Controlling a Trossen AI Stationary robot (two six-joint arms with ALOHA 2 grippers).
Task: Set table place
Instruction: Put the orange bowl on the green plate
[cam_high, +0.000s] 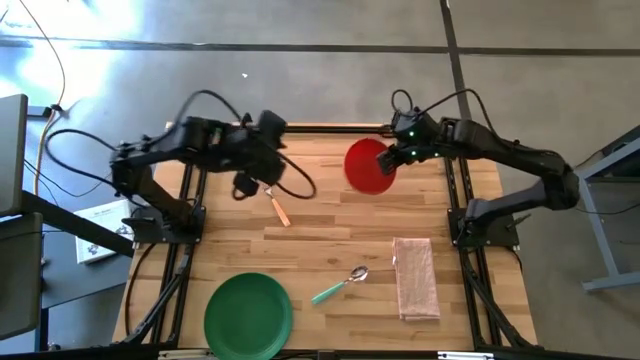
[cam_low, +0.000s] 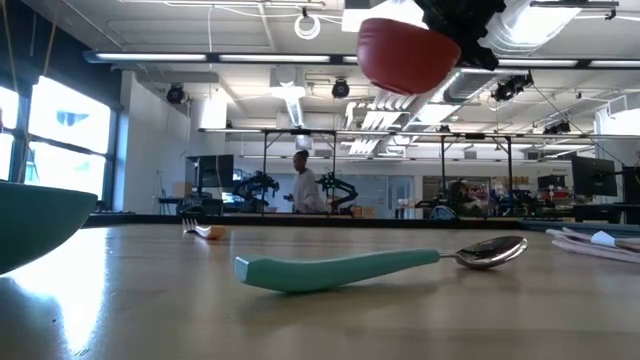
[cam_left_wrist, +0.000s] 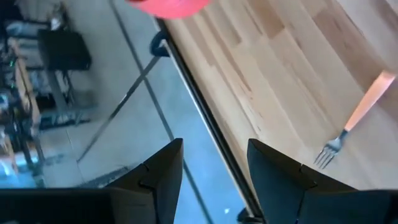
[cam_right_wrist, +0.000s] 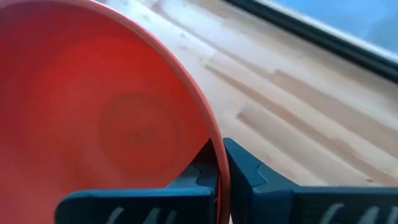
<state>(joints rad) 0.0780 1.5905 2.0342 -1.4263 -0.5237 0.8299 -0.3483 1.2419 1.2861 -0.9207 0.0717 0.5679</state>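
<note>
My right gripper (cam_high: 390, 158) is shut on the red bowl (cam_high: 369, 166), which is lifted above the far part of the table (cam_high: 330, 240); the bowl also shows high up in the low view (cam_low: 405, 52). My left gripper (cam_high: 248, 183) is open and empty above the far left of the table, near the orange-handled fork (cam_high: 279, 208), which lies flat. The teal-handled spoon (cam_high: 340, 283), the green plate (cam_high: 248, 316) and the folded pinkish napkin (cam_high: 416, 277) lie near the front edge. My right gripper pinches the bowl's rim (cam_right_wrist: 214, 163), one finger (cam_right_wrist: 193, 177) inside the bowl and one finger (cam_right_wrist: 245, 171) outside. The fingers come from the table's right side. The bowl is lifted clear of the table and tilted.
The black rail frame (cam_high: 300, 130) edges the table's far side. Bare wood lies in the table's middle, between the fork and the spoon. A person (cam_low: 301, 185) stands far off in the room behind.
</note>
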